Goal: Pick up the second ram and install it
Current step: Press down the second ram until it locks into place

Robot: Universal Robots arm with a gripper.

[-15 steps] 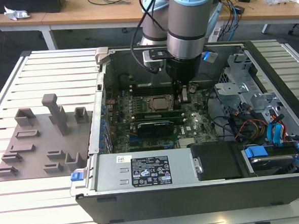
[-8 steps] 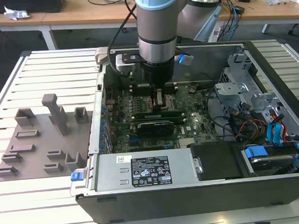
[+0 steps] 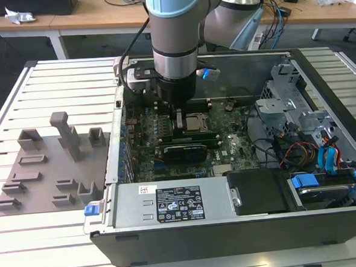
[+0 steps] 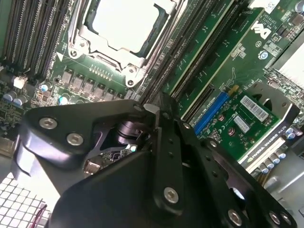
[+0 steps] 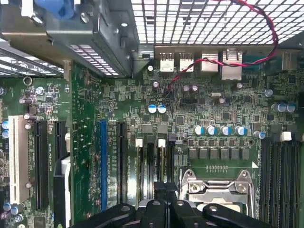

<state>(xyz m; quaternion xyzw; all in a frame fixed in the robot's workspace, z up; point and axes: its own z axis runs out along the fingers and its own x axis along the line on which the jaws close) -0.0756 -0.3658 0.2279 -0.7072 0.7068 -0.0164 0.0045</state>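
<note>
Gripper (image 3: 178, 118) low inside open computer case (image 3: 232, 227), hemmed by graphics card (image 3: 180, 151) at 6 o'clock, drive cage (image 3: 284, 96) and cables (image 3: 300, 150) at 3 o'clock.

An open computer case (image 3: 320, 88) fills the exterior view's centre and right. A grey plastic tray (image 3: 42, 178) lies at left centre. A white-labelled power supply (image 3: 170, 203) sits along the case's lower edge.

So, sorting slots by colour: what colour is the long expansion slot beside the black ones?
Blue; the expansion slot shows best in the first wrist view.
</note>
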